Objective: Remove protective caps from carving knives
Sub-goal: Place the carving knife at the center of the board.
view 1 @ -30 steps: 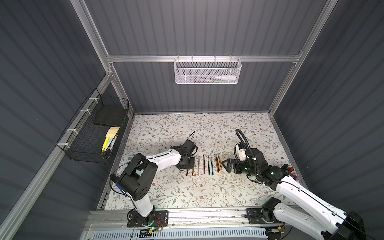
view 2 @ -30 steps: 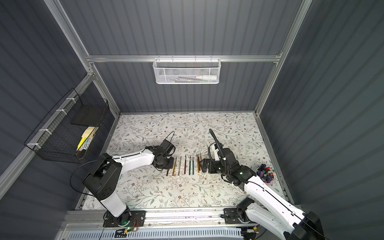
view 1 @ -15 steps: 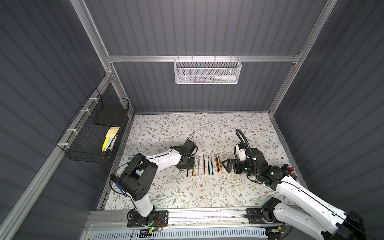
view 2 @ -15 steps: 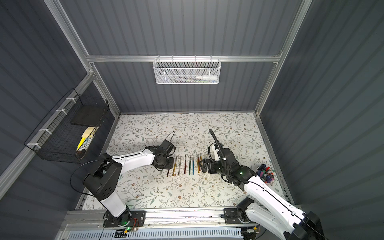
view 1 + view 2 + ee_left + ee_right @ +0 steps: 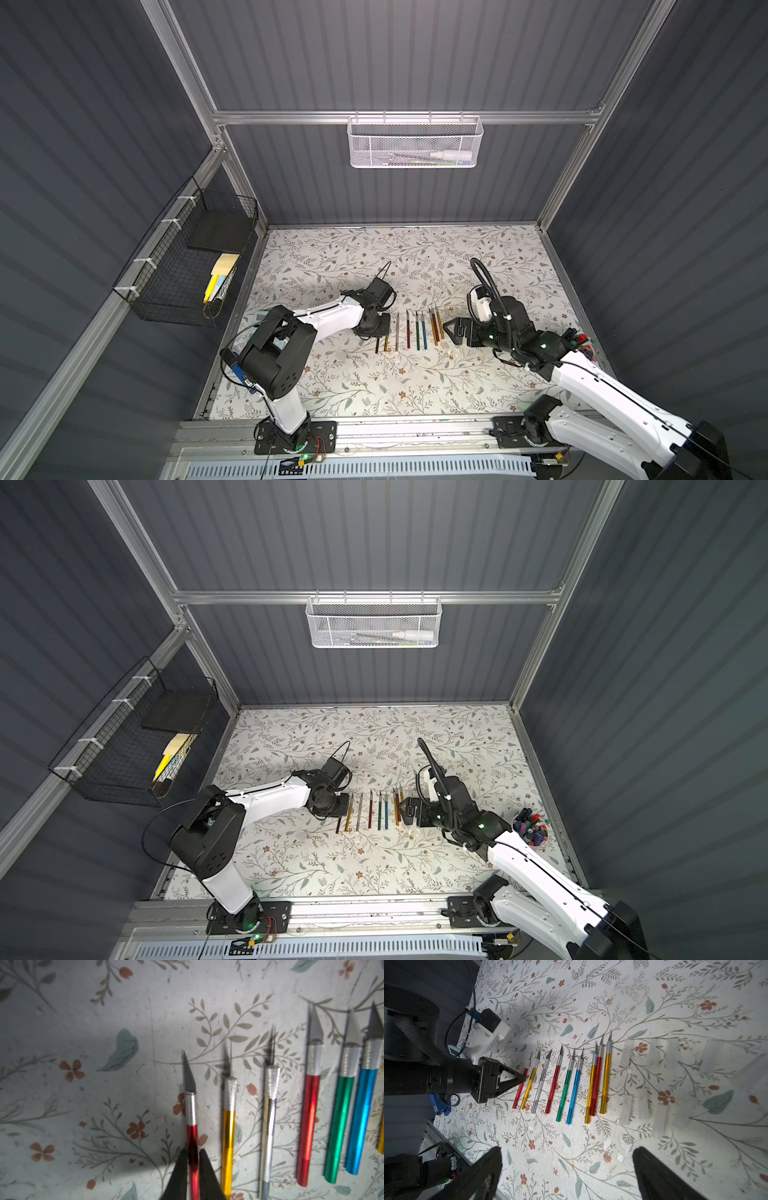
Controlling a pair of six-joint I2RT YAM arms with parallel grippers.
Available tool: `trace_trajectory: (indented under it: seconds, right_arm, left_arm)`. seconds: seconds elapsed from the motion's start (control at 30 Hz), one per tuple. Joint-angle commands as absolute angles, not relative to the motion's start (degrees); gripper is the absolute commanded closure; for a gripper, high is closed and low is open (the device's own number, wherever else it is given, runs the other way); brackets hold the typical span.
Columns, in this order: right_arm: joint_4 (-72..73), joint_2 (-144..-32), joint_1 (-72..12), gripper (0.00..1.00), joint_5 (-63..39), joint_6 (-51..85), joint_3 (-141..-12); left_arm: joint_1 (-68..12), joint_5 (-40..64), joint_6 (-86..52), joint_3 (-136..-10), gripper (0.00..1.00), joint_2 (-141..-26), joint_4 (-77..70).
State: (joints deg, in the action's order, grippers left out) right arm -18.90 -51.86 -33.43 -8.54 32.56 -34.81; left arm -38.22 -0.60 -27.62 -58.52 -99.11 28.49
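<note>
The left gripper (image 5: 193, 1151) is pinched shut on the handle of the red knife (image 5: 192, 1136) at the end of the row. The gold knife (image 5: 228, 1136) lies just beside its outer finger, with the silver one (image 5: 270, 1126) next along. The right gripper (image 5: 566, 1149) hangs at the other end of the row with its jaws spread wide and nothing between them. It is near the protective caps (image 5: 626, 1109), cloudy clear sleeves scattered loose on the table (image 5: 374, 257) just past the last gold handle. The carving knives (image 5: 565, 1088), nine of them, lie roughly parallel mid-table between the two arms, with bare blades pointing toward the back wall. Their handles run red, gold, silver, red, green, blue, gold, red, gold, and the second gold one and the red next to it touch. Bare floral surface runs from the blade tips to the back wall. A cup of coloured bits (image 5: 530, 829) sits at the right edge, close to the right arm.
</note>
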Motion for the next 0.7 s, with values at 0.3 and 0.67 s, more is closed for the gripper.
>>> trace_trajectory:
  seconds: [0.3, 0.67]
  right_arm:
    - [-19.46, -51.02, -33.66, 0.01, -7.04, 32.35, -34.33]
    - [-19.01, -50.33, -33.65, 0.01, -3.93, 28.90, -36.25]
  left_arm:
    - [-38.50, -0.22, -27.95, -59.83, 0.81, -98.19, 30.64]
    - [-38.41, -5.99, -27.95, -63.95, 0.30, -91.41, 35.40]
